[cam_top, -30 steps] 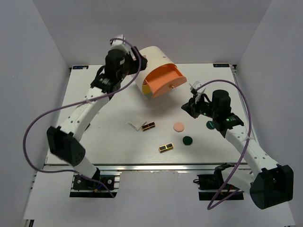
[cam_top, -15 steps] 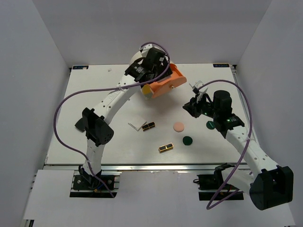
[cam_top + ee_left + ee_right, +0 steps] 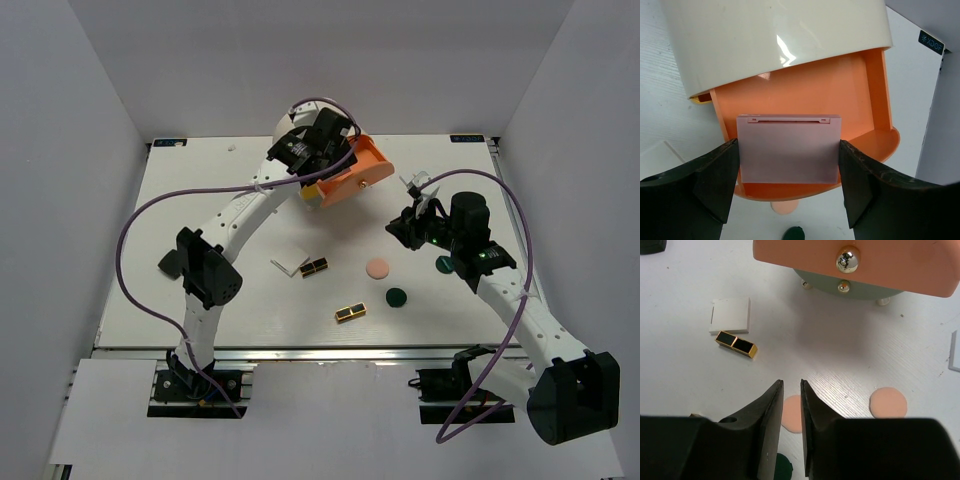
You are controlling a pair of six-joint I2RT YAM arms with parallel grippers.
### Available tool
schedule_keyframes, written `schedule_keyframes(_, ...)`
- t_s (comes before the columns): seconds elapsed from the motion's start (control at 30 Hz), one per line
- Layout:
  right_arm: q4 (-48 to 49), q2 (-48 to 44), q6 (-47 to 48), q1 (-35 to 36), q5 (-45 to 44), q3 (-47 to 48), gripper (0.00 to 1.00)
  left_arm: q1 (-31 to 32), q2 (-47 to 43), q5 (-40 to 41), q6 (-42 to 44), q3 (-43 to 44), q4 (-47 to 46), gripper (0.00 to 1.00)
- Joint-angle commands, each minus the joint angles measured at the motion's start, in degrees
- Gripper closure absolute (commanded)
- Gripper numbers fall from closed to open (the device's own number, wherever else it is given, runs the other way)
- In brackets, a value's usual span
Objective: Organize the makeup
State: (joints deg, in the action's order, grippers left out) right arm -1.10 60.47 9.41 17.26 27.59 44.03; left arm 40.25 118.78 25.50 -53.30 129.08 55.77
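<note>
My left gripper (image 3: pixel 322 140) (image 3: pixel 788 162) is shut on the pink square pad (image 3: pixel 788 149) and holds it over the open orange drawer (image 3: pixel 872 95) (image 3: pixel 352 170) of the cream cylinder (image 3: pixel 775 40). My right gripper (image 3: pixel 410 226) (image 3: pixel 792 390) hovers above the table with its jaws almost together and nothing between them. A peach disc (image 3: pixel 377 268) (image 3: pixel 791 412) lies below it. A second peach disc (image 3: pixel 888 402) lies to the right. Dark green discs (image 3: pixel 397 297) (image 3: pixel 444 264), two black-and-gold palettes (image 3: pixel 315 266) (image 3: pixel 350 312) and a white angled card (image 3: pixel 288 266) lie on the table.
The drawer front with its metal knob (image 3: pixel 847 259) faces my right gripper. A white square card (image 3: pixel 730 315) lies beside a palette (image 3: pixel 736 344). Purple cables loop off both arms. White walls close in the table (image 3: pixel 200 200) on three sides.
My left arm has swung right from behind the cylinder's left side to above the open drawer, carrying the pink pad. The right arm has not moved.
</note>
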Motion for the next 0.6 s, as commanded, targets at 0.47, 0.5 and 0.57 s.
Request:
schedule_keyframes(0.47,3.0,-1.6,0.6,-0.4,2.4,-0.7,0.62,0.2,-1.6,1.2,-1.3,2.1,-1.1,0.02)
schedule_keyframes(0.5,3.0,-1.7,0.7,-0.4,2.4,-0.7,0.62,0.2,-1.8,1.2,-1.4,2.1,-1.3,0.02)
schedule_keyframes(0.57,2.9,-1.6,0.8,-0.4,2.4,-0.7,0.61,0.2,-2.0,1.0,-1.4,2.2,-1.6,0.02)
